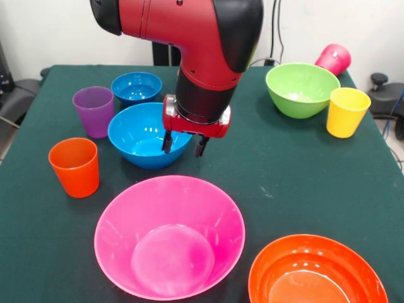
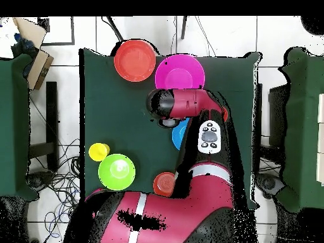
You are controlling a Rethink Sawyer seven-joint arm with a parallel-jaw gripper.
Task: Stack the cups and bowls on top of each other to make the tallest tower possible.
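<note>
1. The gripper (image 1: 184,144) hangs from the red and black arm (image 1: 189,38) over the near right rim of the medium blue bowl (image 1: 142,134). Its two dark fingers point down with a gap between them and nothing held, so the jaws stand open.
2. In the front view one finger lies over the bowl's rim and the other just outside it, over the green table (image 1: 284,164). Whether either finger touches the bowl cannot be told.
3. The medium blue bowl sits upright, glossy and empty, with the small blue bowl (image 1: 136,86) just behind it and the purple cup (image 1: 93,111) close at its left.
4. The orange cup (image 1: 74,166) stands upright in front of the purple one, apart from it.
5. The very large pink bowl (image 1: 169,237) sits upright near the front edge, in front of the gripper, and the large orange bowl (image 1: 317,273) is beside it at the right corner.
6. The lime green bowl (image 1: 302,89) sits at the far right with the yellow cup (image 1: 346,112) upright just beside it.
7. The magenta cup (image 1: 334,59) lies tipped on its side behind the green bowl.
8. From overhead the arm (image 2: 190,107) covers most of the blue bowl (image 2: 178,134); nothing is stacked.
</note>
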